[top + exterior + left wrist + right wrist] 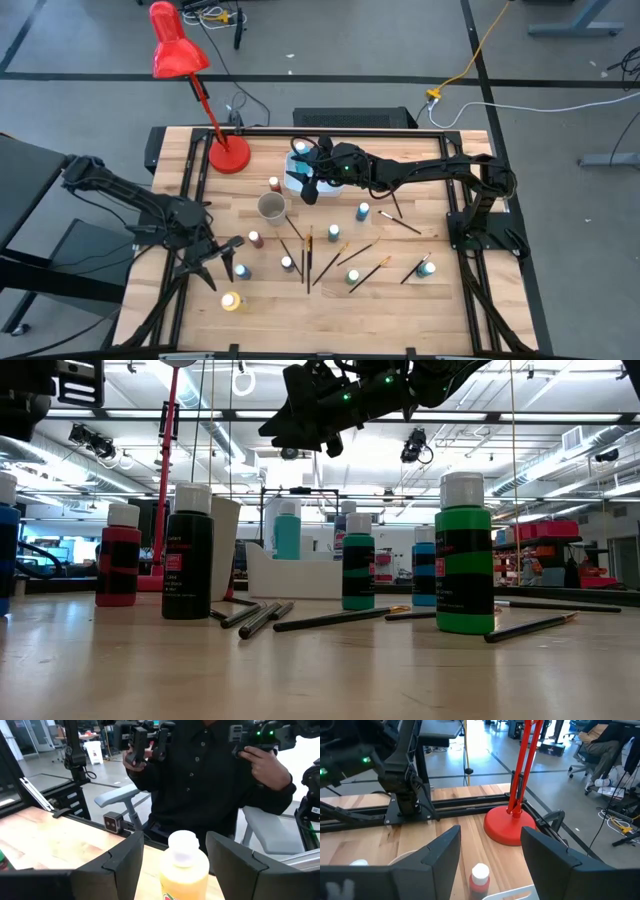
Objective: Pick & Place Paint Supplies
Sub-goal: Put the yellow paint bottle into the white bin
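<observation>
The left gripper (222, 262) hangs with jaws open, the yellow bottle (231, 301) at its 6 o'clock, low on the surface (420, 310). Next it must reach down and close. The right gripper (310, 172) waits open near the red lamp (228, 155).

Table top (400, 290) is seen as pale planked wood, satin; paint bottles (463, 555) as glossy plastic; desk lamp (180, 55) as glossy red.

A robotics lab: exposed ceiling ducts (560, 455), concrete floor (90, 100), framed wooden worktable (400, 290)
</observation>
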Motion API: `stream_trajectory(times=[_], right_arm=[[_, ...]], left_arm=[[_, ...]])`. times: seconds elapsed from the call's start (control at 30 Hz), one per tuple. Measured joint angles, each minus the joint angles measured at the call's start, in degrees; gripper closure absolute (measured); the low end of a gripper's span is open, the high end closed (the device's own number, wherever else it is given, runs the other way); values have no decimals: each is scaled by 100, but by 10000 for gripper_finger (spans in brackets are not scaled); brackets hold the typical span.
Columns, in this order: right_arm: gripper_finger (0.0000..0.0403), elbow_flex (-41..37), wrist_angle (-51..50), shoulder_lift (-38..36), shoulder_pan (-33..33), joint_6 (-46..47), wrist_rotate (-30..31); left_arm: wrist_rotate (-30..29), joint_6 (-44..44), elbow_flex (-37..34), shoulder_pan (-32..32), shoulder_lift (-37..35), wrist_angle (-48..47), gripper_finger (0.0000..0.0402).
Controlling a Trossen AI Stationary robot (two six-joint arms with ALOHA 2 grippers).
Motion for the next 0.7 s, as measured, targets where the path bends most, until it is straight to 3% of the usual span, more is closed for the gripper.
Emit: stream_trajectory(times=[0.23,0.7], right_arm=[[190,0,0,2,0,-2,1],[190,0,-2,2,0,-2,2]], left_arm=[[266,-21,0,-275,930,813,178],[51,-133,0,-456,2089,1805,178]])
